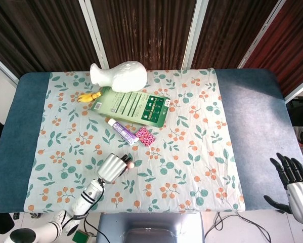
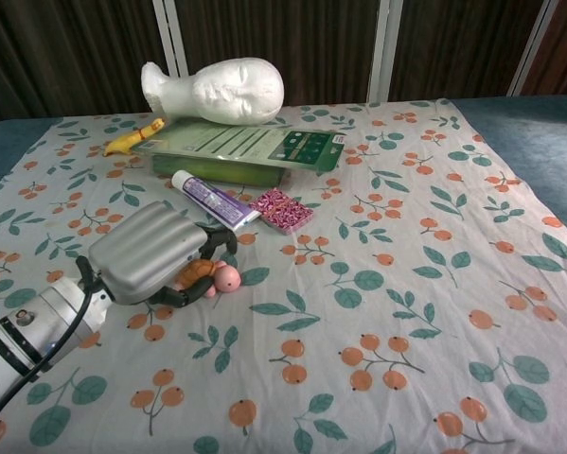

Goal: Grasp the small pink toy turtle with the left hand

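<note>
The small pink toy turtle (image 2: pixel 215 276), with an orange shell and a pink head, lies on the floral cloth at the table's near left. My left hand (image 2: pixel 149 252) is curled around it, fingers (image 2: pixel 217 245) over the shell and the thumb below, gripping it. From the head view only the turtle's pink head (image 1: pixel 131 164) peeks out beside the left hand (image 1: pixel 111 169). My right hand (image 1: pixel 294 181) hangs beyond the table's right front corner, fingers spread, holding nothing. The chest view does not show it.
Just behind the left hand lie a purple-and-white tube (image 2: pixel 211 200) and a pink patterned square (image 2: pixel 281 209). Farther back sit a flat green box (image 2: pixel 242 148), a white foam mannequin head (image 2: pixel 219 90) and a small yellow toy (image 2: pixel 135 138).
</note>
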Controlling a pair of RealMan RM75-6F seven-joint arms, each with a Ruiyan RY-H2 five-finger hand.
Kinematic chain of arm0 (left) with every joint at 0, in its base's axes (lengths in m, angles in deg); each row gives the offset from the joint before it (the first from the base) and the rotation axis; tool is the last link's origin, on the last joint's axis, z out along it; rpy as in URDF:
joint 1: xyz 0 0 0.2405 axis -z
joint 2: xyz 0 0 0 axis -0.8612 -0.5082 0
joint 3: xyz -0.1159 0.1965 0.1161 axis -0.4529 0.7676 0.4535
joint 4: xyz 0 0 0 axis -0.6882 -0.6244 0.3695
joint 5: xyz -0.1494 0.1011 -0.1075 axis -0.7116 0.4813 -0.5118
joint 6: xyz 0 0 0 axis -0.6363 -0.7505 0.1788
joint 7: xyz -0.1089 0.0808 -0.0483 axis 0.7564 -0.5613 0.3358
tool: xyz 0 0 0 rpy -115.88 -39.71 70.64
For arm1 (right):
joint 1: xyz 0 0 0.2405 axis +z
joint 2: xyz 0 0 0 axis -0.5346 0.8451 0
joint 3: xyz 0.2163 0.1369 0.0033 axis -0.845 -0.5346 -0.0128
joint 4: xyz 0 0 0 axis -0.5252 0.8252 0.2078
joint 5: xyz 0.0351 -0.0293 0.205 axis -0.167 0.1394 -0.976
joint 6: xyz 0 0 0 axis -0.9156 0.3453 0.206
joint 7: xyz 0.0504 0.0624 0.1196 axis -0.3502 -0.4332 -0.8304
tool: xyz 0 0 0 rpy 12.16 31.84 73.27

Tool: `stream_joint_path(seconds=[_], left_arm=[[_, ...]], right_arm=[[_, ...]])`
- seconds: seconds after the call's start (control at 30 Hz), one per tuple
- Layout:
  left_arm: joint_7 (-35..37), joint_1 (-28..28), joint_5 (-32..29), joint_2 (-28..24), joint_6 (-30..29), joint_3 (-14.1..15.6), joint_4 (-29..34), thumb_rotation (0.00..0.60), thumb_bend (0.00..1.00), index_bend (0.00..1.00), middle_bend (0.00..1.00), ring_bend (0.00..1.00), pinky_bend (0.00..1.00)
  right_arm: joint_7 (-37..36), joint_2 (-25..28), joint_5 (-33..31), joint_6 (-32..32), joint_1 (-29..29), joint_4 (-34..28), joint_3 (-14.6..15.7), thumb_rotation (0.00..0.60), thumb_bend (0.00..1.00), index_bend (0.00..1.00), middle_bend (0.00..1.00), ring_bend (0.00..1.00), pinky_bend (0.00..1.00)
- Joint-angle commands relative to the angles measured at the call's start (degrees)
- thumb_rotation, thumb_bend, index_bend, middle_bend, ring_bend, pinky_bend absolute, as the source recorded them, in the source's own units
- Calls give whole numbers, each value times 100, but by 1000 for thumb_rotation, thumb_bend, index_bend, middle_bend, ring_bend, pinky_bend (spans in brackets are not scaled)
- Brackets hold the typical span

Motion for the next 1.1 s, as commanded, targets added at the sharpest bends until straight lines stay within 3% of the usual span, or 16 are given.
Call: stream_joint_path(seconds=[0.03, 0.23, 0.37, 0.47, 0.6, 0.73, 0.93, 1.1], left_arm=[[-44, 8, -65, -53, 75, 15, 100, 600, 345, 232, 248, 1000, 1000], [-89, 31, -117, -122, 128, 47, 219, 600, 335, 239, 258, 1000, 1000], [-69, 41, -176, -132, 182, 46, 227, 600, 335, 387, 374, 1000, 1000], [-50, 46, -202, -109, 172, 43, 159, 600, 337, 500, 523, 1000, 1000], [167, 45, -178, 23, -45, 28, -42, 600, 363, 746, 799, 1000, 1000], [455, 65, -76, 174, -369, 45, -369, 600, 392, 862, 910, 1000, 1000], [655, 60, -59, 313, -465, 106, -659, 600, 388, 848, 895, 1000, 1000], [673, 55, -117, 259, -309, 148, -623, 600, 358, 449, 586, 1000, 1000]], right_arm=[[-9, 4, 4, 3, -1, 2, 0, 600, 173, 0, 0, 0, 0], [-22, 9, 21, -13, 5, 5, 9, 600, 173, 0, 0, 0, 0], [-36, 11, 14, 11, -6, 9, 1, 600, 173, 0, 0, 0, 0], [-36, 10, 21, 18, -9, 10, 1, 600, 173, 0, 0, 0, 0], [-31, 9, 28, 14, -9, 12, 4, 600, 173, 0, 0, 0, 0], [-36, 8, 29, 23, -13, 13, 1, 600, 173, 0, 0, 0, 0], [-34, 9, 35, 19, -12, 13, 3, 600, 173, 0, 0, 0, 0], [-37, 9, 40, 35, -20, 18, 2, 600, 173, 0, 0, 0, 0]])
